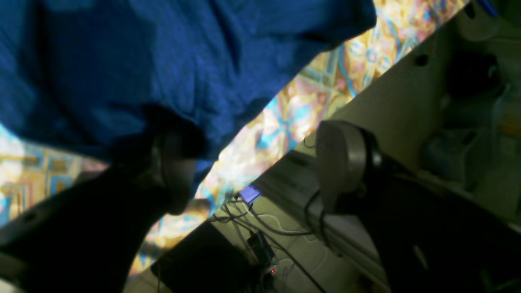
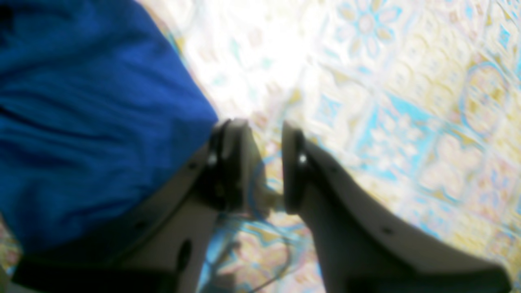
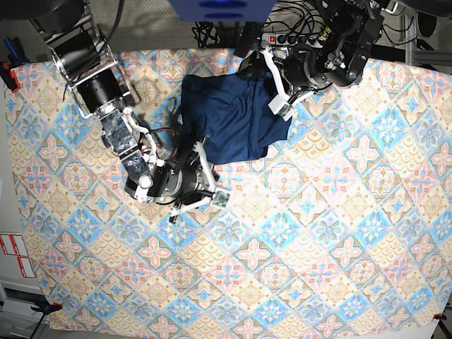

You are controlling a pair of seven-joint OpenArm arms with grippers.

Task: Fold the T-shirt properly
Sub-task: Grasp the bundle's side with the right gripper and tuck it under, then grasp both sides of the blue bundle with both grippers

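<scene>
shirt (image 3: pixel 229 116) bunched on surface (image 3: pixel 339 233); left end effector (image 1: pixel 252 162) agape at its edge, right end effector (image 2: pixel 264 162) slightly parted, empty, poised to regrasp.

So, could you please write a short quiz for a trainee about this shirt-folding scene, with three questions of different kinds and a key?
1. True or false: the T-shirt lies spread out flat with both sleeves straight.
2. Multiple choice: the right gripper is
A. shut on the shirt
B. open with nothing between its fingers, beside the shirt's edge
C. out of view
3. Short answer: what covers the table?

Key
1. False: it is bunched into a creased heap at the far side of the table.
2. B
3. A cloth with a colourful tile pattern of blue, yellow and pink.
</scene>
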